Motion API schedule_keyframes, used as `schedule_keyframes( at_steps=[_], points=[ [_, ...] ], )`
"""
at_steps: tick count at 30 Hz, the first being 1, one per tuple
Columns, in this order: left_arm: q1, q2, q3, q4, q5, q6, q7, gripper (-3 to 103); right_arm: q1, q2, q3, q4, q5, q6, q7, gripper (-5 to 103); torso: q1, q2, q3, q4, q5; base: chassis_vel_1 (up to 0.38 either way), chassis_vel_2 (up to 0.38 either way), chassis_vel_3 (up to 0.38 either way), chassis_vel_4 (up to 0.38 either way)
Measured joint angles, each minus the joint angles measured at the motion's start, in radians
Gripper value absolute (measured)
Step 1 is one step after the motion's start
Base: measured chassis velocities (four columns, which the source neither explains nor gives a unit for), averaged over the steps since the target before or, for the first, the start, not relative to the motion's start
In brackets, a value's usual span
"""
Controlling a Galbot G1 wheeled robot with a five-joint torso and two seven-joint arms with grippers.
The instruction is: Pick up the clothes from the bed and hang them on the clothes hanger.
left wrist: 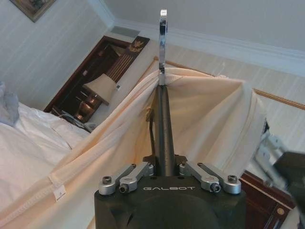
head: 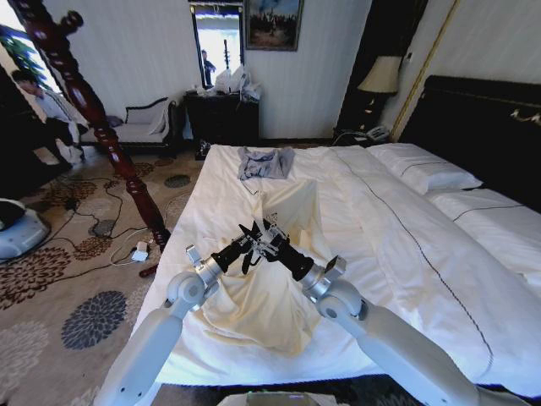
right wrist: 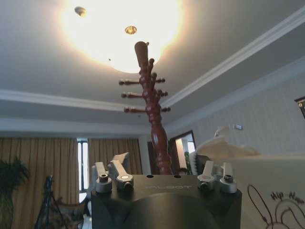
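Our two arms are pale grey-white, smooth and tubular, each swelling into a rounded silver joint before narrowing to a black cylindrical wrist. The left gripper [head: 248, 239] and the right gripper [head: 269, 238] are black with silver linkage. Behind the jaws of each, our wrist housing is matte black and bluntly rounded; on the left it carries "GALBOT" in pale lettering, and the right seems to bear the same, too faint to read surely. Flanking the jaws on either side sit paired silver link bars, fastened with dark hex-socket screws.
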Motion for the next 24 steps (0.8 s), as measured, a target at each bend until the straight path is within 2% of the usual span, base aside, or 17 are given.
schedule_keyframes(
  at_steps=[1, 5, 7, 8, 10, 12, 13, 17, 20, 21, 24],
  points=[
    [0.0, 0.0, 0.0, -0.001, 0.0, 0.0, -0.001, 17, 0.003, 0.0, 0.002, 0.004, 0.006, 0.001, 0.002, 73, 0.0, 0.0, 0.0, 0.0, 0.0, 0.0, 0.0, 0.0, 0.0],
    [0.004, -0.004, -0.001, -0.008, 0.004, 0.001, -0.006, 17, 0.032, 0.006, 0.004, 0.024, 0.023, 0.001, 0.019, 95, 0.0, 0.0, 0.0, 0.0001, -0.0001, 0.0, 0.0, 0.0, 0.0],
    [0.005, -0.005, -0.001, -0.009, 0.006, 0.001, -0.007, 17, 0.037, 0.008, 0.002, 0.021, 0.023, -0.003, 0.025, 95, 0.0, 0.0, 0.0, 0.0001, 0.0, 0.0, 0.0, 0.0, 0.0],
    [0.006, -0.005, 0.0, -0.01, 0.007, 0.002, -0.007, 17, 0.041, 0.01, 0.002, 0.013, 0.02, -0.011, 0.037, 98, 0.0, 0.0, 0.0, 0.0, -0.0001, 0.0, 0.0, 0.0, 0.0],
    [0.012, -0.008, 0.004, -0.017, 0.012, 0.002, -0.007, 17, 0.058, 0.018, 0.003, -0.014, -0.011, -0.059, 0.105, 100, 0.0, 0.0, 0.0, -0.0001, 0.0, 0.0, 0.0, 0.0, 0.0],
    [0.023, -0.008, 0.009, -0.031, 0.018, 0.003, -0.007, 17, 0.083, 0.023, 0.011, -0.052, -0.076, -0.147, 0.222, 100, 0.0, 0.0, 0.0, 0.0001, 0.0001, 0.0, 0.0, 0.0, 0.0],
    [0.023, -0.008, 0.009, -0.031, 0.018, 0.003, -0.007, 17, 0.083, 0.023, 0.011, -0.052, -0.076, -0.147, 0.222, 100, 0.0, 0.0, 0.0, 0.0001, 0.0001, 0.0, 0.0, 0.0, 0.0],
    [0.045, -0.002, 0.005, -0.051, 0.022, 0.003, -0.009, 17, 0.114, 0.009, 0.028, -0.043, -0.095, -0.292, 0.369, 100, 0.0, 0.0, 0.0, -0.0001, 0.0001, 0.0, 0.0, 0.0, 0.0],
    [0.052, 0.002, 0.0, -0.058, 0.023, 0.003, -0.008, 17, 0.123, 0.003, 0.032, -0.027, -0.093, -0.331, 0.4, 100, 0.0, 0.0, 0.0, -0.0002, -0.0001, 0.0, 0.0, 0.0, 0.0],
    [0.067, 0.01, -0.016, -0.068, 0.026, 0.003, -0.004, 17, 0.147, -0.011, 0.035, 0.01, -0.087, -0.389, 0.463, 100, 0.0, 0.0, 0.0, 0.0001, 0.0, 0.0, 0.0, 0.0, 0.0],
    [0.076, 0.015, -0.027, -0.075, 0.026, 0.001, -0.002, 17, 0.16, -0.031, 0.056, 0.047, -0.078, -0.373, 0.475, 100, 0.0, 0.0, 0.0, 0.0002, 0.0, 0.0, 0.0, 0.0, 0.0]
  ],
)
